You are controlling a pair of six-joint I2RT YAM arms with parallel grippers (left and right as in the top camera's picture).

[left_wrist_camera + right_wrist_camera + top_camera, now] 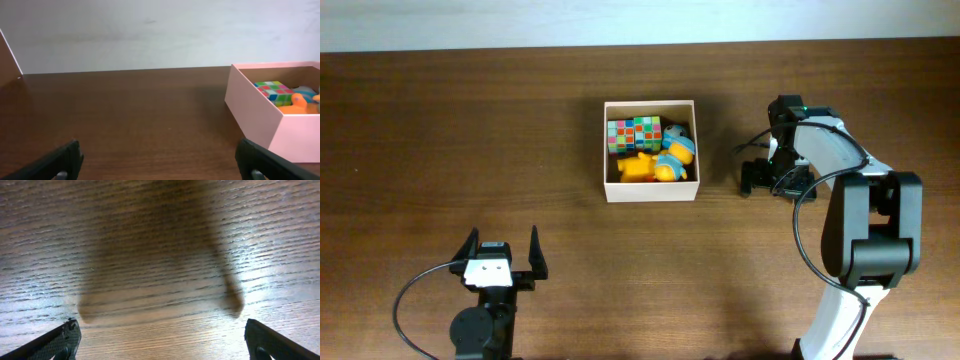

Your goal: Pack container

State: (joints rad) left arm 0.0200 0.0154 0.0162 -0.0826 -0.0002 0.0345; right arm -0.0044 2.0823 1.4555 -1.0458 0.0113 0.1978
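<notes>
1. The container sits on the brown tabletop, a square open-topped box with thin white walls.
2. Inside the container lie a multicoloured cube at the far left, a yellow toy along the near wall, and a blue-and-yellow toy on the right side.
3. The right hand hangs just beside the container's right wall, apart from it and pointing down at bare wood.
4. In the right wrist view the right hand has its fingers spread wide with nothing between them; only wood grain and a soft shadow show, and the container is out of that view.
5. The left hand is well apart from the container, toward the near left of it, well above the tabletop.
6. Its fingers are also spread wide and empty; from the left wrist view the container stands ahead and to the right, with the cube and an orange-yellow toy showing over its rim.
</notes>
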